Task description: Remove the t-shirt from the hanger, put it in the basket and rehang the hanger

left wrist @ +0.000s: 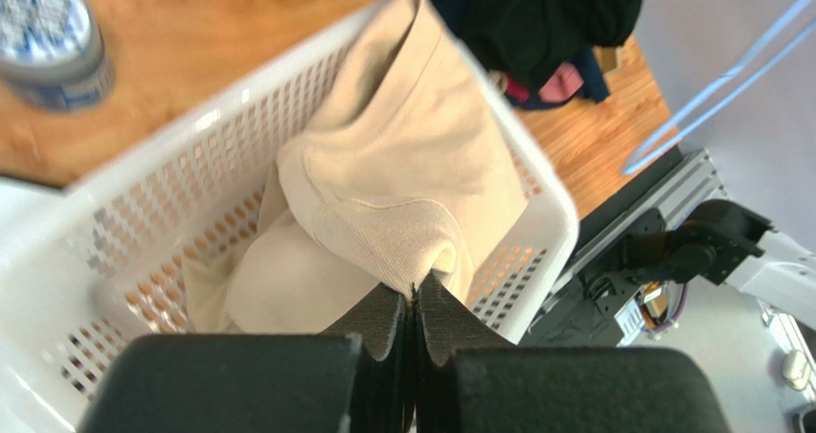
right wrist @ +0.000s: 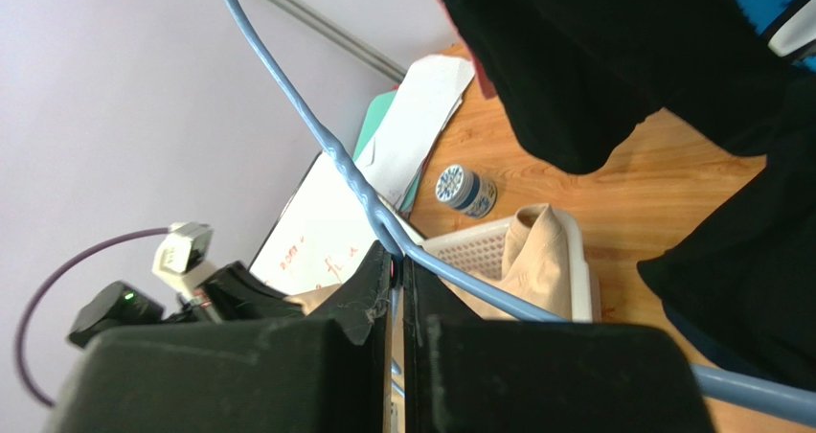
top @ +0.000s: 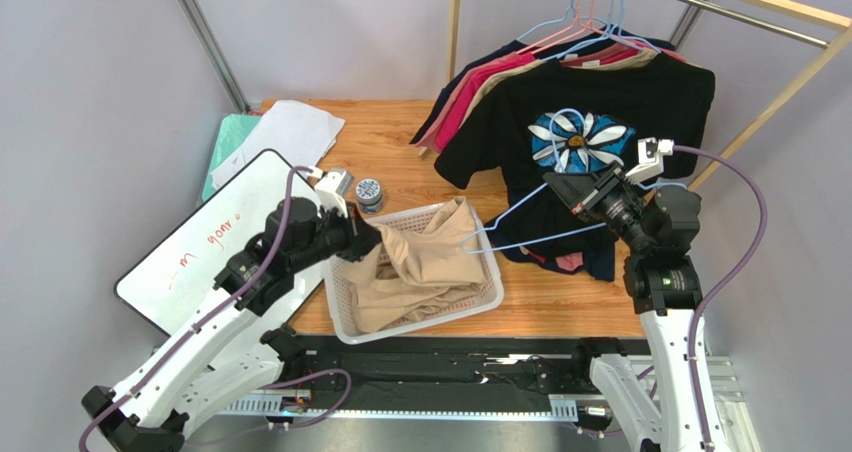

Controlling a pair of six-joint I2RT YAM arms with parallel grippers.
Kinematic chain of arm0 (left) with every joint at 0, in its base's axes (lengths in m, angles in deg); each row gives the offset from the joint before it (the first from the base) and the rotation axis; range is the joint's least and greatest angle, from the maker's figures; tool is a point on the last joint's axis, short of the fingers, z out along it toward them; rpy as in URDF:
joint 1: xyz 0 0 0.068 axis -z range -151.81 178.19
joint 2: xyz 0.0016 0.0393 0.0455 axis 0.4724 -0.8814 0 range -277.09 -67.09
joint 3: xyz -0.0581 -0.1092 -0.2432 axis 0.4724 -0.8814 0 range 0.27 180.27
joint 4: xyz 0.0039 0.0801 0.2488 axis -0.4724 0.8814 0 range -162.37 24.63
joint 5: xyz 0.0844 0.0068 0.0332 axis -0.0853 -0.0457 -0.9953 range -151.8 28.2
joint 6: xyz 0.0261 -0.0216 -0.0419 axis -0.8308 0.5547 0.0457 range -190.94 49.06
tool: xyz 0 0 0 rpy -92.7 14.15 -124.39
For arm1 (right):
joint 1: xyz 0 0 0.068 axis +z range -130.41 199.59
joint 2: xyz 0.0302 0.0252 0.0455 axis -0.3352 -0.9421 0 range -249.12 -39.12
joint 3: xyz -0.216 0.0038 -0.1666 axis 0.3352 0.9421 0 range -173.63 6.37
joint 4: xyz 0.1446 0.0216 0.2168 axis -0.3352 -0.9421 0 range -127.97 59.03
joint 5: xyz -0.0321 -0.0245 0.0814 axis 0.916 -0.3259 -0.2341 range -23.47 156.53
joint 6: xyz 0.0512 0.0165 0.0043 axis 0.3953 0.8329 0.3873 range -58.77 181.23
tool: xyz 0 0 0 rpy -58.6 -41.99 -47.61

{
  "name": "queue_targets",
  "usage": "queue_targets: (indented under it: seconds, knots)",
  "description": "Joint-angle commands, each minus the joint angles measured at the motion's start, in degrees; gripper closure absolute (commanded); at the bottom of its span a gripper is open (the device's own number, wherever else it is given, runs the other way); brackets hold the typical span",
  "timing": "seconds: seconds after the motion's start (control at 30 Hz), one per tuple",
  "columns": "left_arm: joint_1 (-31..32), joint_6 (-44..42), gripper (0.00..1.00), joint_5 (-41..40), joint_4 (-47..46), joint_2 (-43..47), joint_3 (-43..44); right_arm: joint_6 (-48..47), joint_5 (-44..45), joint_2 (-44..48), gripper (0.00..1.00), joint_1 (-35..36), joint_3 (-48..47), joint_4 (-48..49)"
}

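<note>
two claws clamped: left claw (left wrist: 415, 299) on beige t-shirt (left wrist: 402, 184) in basket (left wrist: 134, 232), right claw (right wrist: 397, 272) on blue hanger (right wrist: 287, 98); tin (top: 369, 192) near basket.

Top view looks down from behind over the bench (top: 390, 132); both close wrist views share the basket (left wrist: 536, 203).

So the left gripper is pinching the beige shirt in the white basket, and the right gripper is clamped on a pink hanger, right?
Not quite. The hanger in the right gripper is light blue, not pink; the right wrist view shows it. The rest stands: the left gripper is pinching the beige shirt in the white basket.
</note>
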Motion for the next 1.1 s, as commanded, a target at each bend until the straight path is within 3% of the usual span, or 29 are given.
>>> queue_targets:
  seconds: [0.0, 0.13, 0.23, 0.27, 0.33, 0.5, 0.6, 0.7, 0.83, 0.87, 1.03, 1.07]
  knots:
    - [0.0, 5.8, 1.00, -1.0, -3.3, 2.5, -7.6, 0.9, -1.8, 3.8, 1.00, 1.1, 2.0, 1.7]
    - [0.0, 6.6, 1.00, -4.5, -2.5, 2.7, -10.7, 2.0, -1.6, 6.5, 1.00, 1.1, 3.8, -0.3]
    - [0.1, 8.0, 1.00, -1.8, -10.1, -1.2, -12.4, 2.6, -1.8, 7.5, 1.00, 1.2, 4.8, -0.7]
    - [0.2, 9.3, 1.00, 3.4, -16.5, -6.3, -12.8, 2.6, -1.9, 7.5, 1.00, 1.2, 4.9, -0.9]
    - [2.2, 9.9, 1.00, 5.6, -20.0, -12.5, -11.7, 2.6, -1.9, 7.4, 1.00, 1.2, 5.1, -1.3]
    - [7.4, 9.7, 1.00, 0.2, -25.6, -29.6, -9.8, 2.5, -2.5, 6.7, 1.00, 1.2, 5.3, -2.4]
    - [7.5, 11.8, 1.00, -3.1, -29.4, -32.6, -13.2, 1.0, -3.3, 5.4, 1.00, 1.2, 4.6, -3.6]
    - [7.5, 12.1, 1.00, -3.3, -30.1, -29.7, -15.6, 0.2, -3.9, 4.6, 1.00, 1.2, 5.1, -3.8]
    - [7.5, 11.9, 0.72, -2.6, -28.9, -20.9, -18.0, -1.4, -4.3, 4.6, 1.00, 1.2, 6.3, -3.9]
    - [7.5, 11.4, 0.61, -2.4, -27.4, -17.0, -18.1, -1.5, -4.4, 4.6, 1.00, 1.2, 6.5, -4.0]
    - [7.5, 9.7, 0.37, -3.3, -18.2, -5.0, -16.1, -2.5, -6.1, 4.2, 1.00, 1.2, 6.3, -3.5]
    - [7.5, 9.4, 0.21, -3.8, -16.2, -1.1, -16.0, -2.9, -6.1, 4.2, 1.00, 1.2, 6.2, -3.4]
